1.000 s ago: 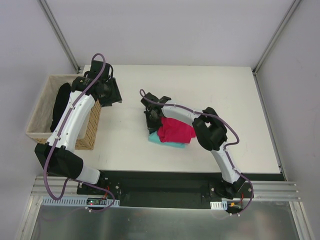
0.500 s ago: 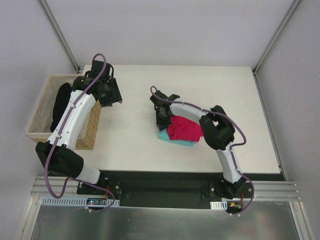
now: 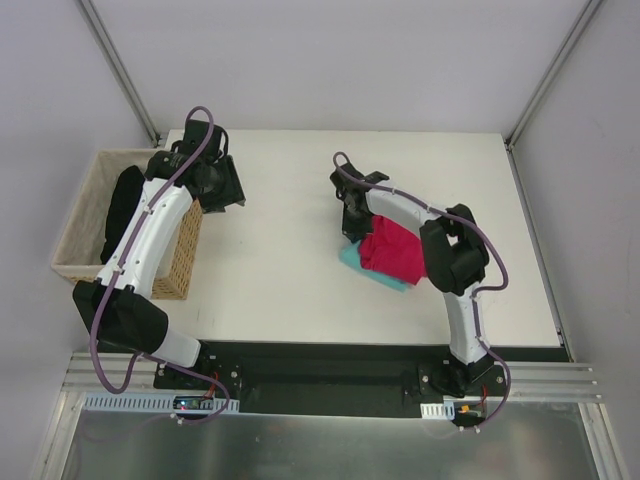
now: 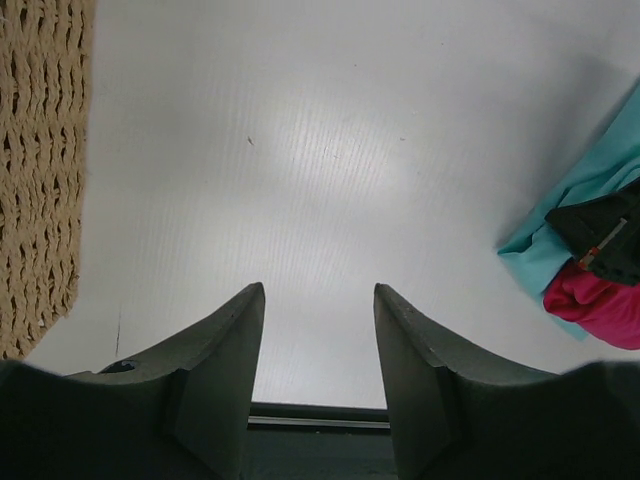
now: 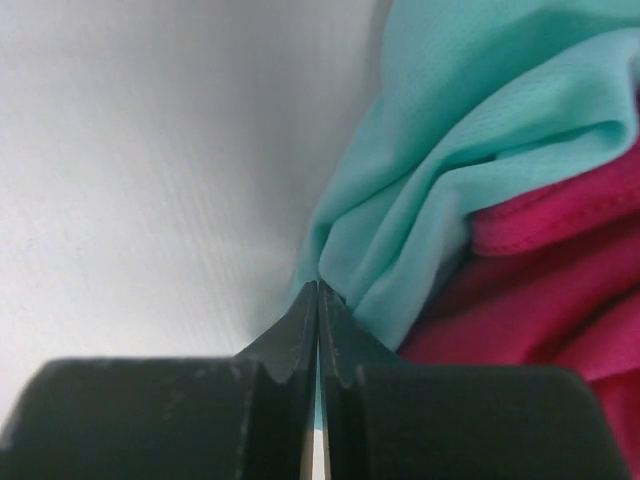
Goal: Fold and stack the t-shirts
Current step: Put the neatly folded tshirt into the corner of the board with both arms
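My right gripper point(image 5: 318, 292) is pinched tight on a bunched edge of the teal t-shirt point(image 5: 430, 130), at the side of the shirt that faces the wicker basket point(image 3: 75, 235). The pink t-shirt point(image 5: 540, 300) lies crumpled on top of the teal one and covers most of it. Both sit on the table point(image 3: 270, 270), well apart from the basket. My left gripper point(image 4: 320, 292) hovers just beside the basket, over bare table. Its jaws stand apart with nothing between them, and it points away from the basket toward the shirts.
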You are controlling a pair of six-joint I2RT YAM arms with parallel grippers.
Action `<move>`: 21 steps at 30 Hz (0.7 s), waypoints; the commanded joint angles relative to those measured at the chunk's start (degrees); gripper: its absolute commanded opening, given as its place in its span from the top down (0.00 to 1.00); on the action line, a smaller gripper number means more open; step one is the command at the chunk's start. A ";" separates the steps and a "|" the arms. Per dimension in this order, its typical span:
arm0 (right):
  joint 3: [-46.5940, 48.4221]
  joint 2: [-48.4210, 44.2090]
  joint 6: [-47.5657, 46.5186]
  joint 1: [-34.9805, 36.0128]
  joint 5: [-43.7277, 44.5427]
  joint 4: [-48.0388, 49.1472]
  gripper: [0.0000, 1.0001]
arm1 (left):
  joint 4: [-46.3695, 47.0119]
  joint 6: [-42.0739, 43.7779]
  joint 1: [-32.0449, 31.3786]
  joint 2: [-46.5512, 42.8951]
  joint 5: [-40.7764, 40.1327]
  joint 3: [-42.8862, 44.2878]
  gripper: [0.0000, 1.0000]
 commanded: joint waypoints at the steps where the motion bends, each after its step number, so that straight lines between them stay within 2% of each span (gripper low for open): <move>1: -1.85 -4.83 -0.56 -0.74 3.22 -3.09 0.99 | -0.91 -0.75 0.67 0.65 0.40 2.44 0.53; 14: -7.83 -7.65 2.51 -0.65 3.75 -2.65 0.99 | -0.47 -0.75 0.67 2.24 0.84 3.23 0.53; 21: -9.76 -9.05 5.76 -3.28 4.54 -3.62 0.99 | -0.48 -0.84 0.67 2.50 0.75 3.06 0.52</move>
